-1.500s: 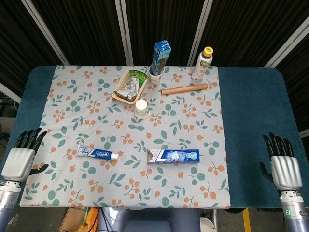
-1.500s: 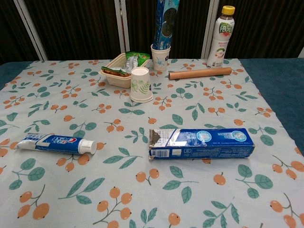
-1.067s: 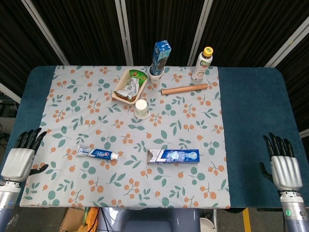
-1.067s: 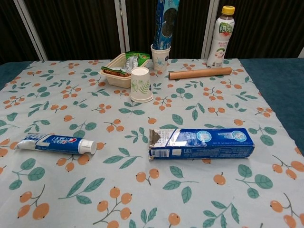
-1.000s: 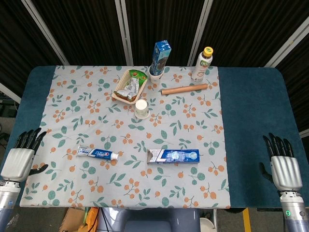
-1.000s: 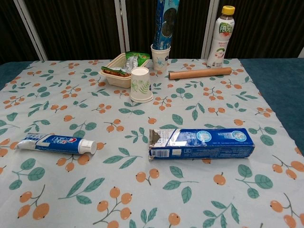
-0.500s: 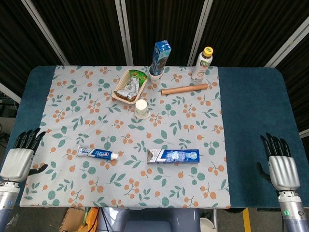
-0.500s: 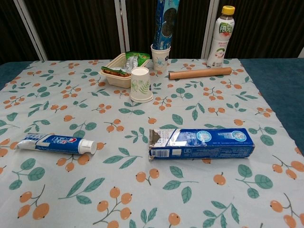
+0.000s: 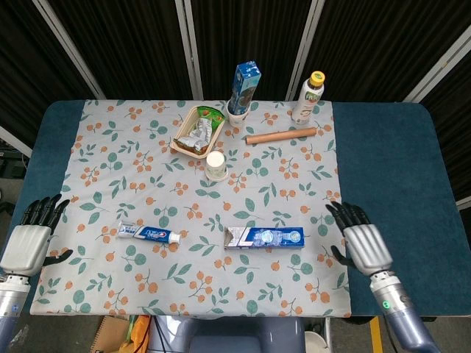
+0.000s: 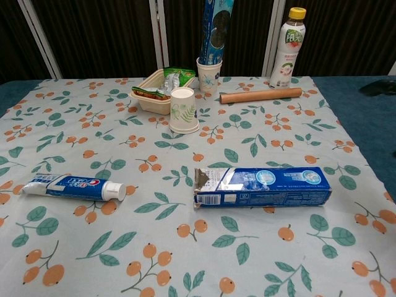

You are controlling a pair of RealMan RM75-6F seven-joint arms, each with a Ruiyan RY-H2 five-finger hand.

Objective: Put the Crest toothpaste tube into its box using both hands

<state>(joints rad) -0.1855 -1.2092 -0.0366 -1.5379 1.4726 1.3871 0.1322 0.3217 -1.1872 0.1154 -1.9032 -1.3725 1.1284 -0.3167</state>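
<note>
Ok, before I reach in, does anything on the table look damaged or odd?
The long blue toothpaste box has a ragged, crumpled open end facing the blue-and-white toothpaste tube. Nothing is spilled; both hands are clear of it.

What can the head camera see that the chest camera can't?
Only the head view shows the robot's two hands: the left hand open at the table's near left edge, and the right hand open just right of the toothpaste box. It also shows the whole blue table around the flowery cloth.

Only the chest view shows the box's side panel up close, and its torn open end facing the toothpaste tube.

Both show the tube lying apart from the box, plus the paper cup, snack tray, bottle and rolling pin behind.
</note>
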